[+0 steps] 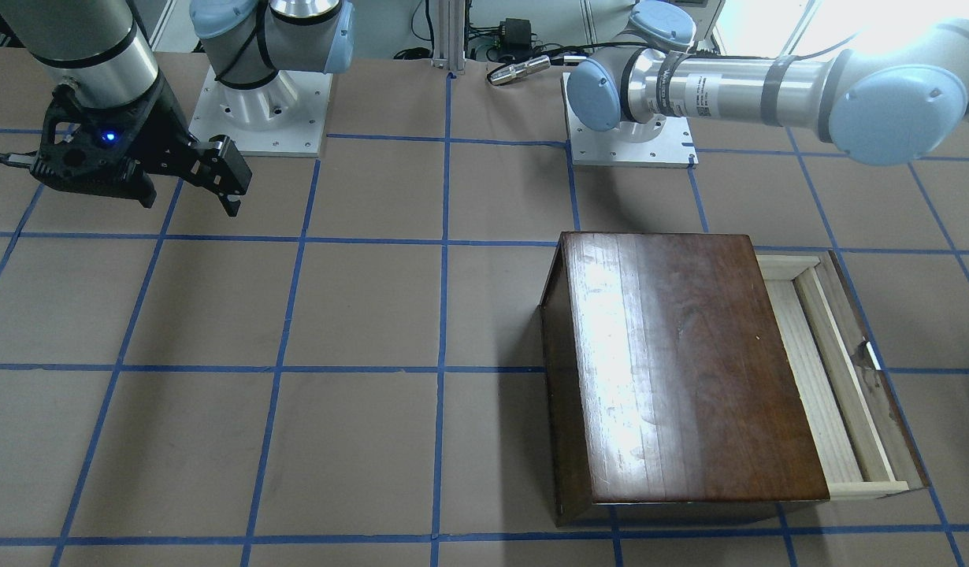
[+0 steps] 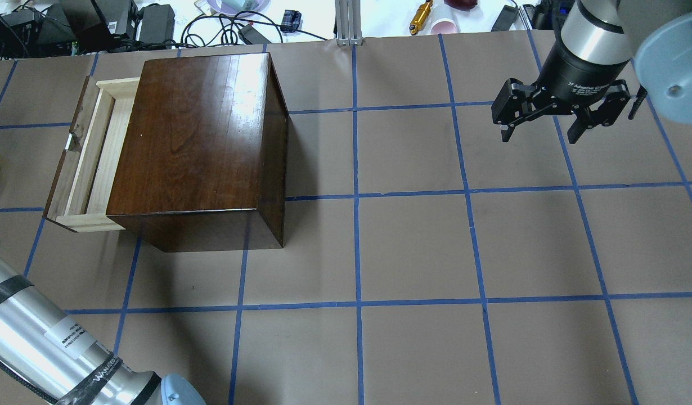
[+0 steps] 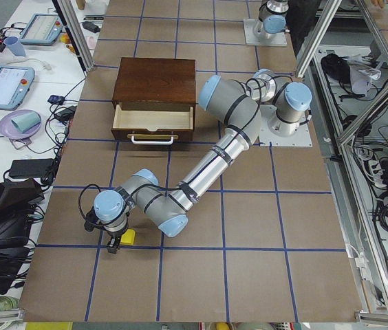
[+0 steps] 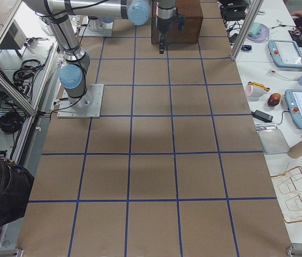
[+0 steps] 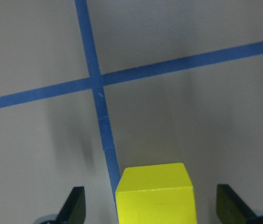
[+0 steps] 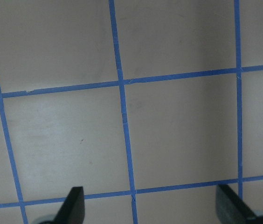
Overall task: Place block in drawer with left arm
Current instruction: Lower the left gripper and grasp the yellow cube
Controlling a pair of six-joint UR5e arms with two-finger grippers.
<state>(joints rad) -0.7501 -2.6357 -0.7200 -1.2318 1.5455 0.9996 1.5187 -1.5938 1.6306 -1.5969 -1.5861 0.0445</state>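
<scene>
Brown blue-gridded table — drawer open, cluttered benches alongside.

Block cut off by bottom edge.

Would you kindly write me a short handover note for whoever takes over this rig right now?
Left gripper: open, fingers either side of the block, not touching it.
Right gripper: open, empty, above the table, far from the box.
Block: on the table, away from the drawer, which is pulled open with nothing seen in it.
Done: drawer open, left gripper lined up on block.
Left: grip, lift, carry to drawer, release.
</scene>
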